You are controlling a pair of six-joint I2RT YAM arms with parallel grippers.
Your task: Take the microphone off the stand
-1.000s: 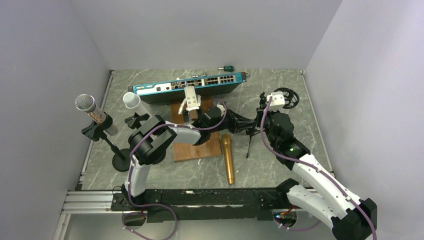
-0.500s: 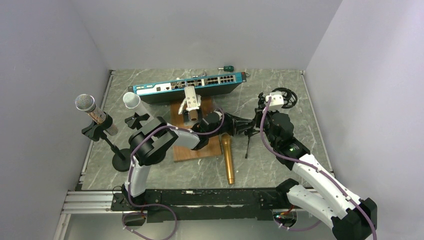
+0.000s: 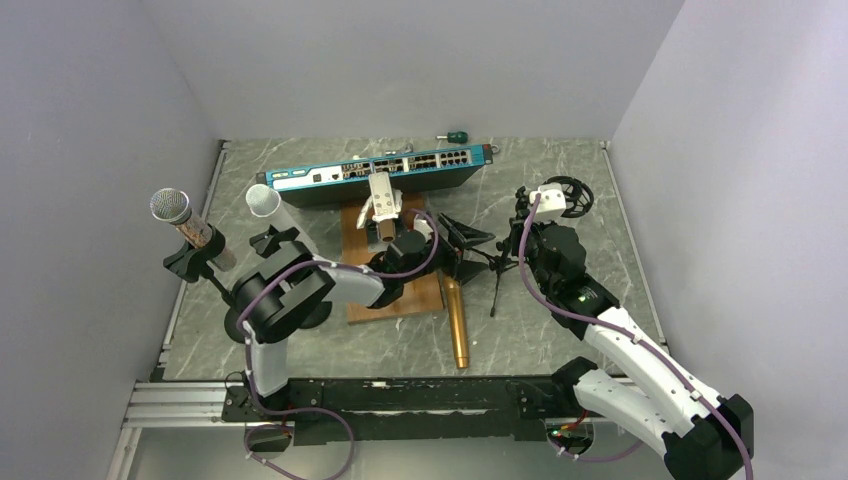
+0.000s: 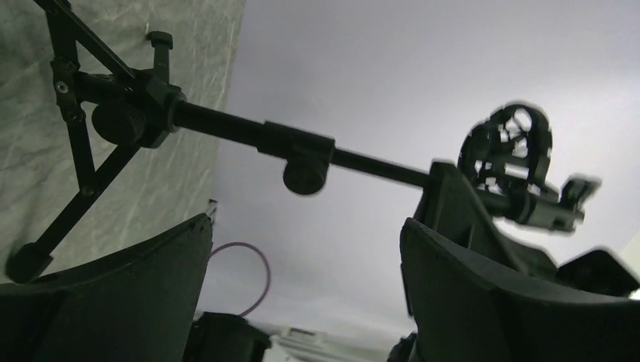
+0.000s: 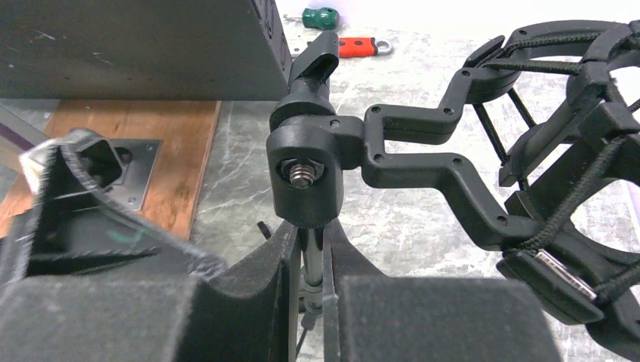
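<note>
The right gripper clamps the stand by its pole; the left gripper gapes beside it, gold mic lying on the table

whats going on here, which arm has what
The right gripper is clamped on the thin pole of the tripod stand, just under its empty shock mount. The gold microphone is out of the mount and lies flat on the table beside the wooden board. The left gripper is open and holds nothing, pointed at the stand.
</note>
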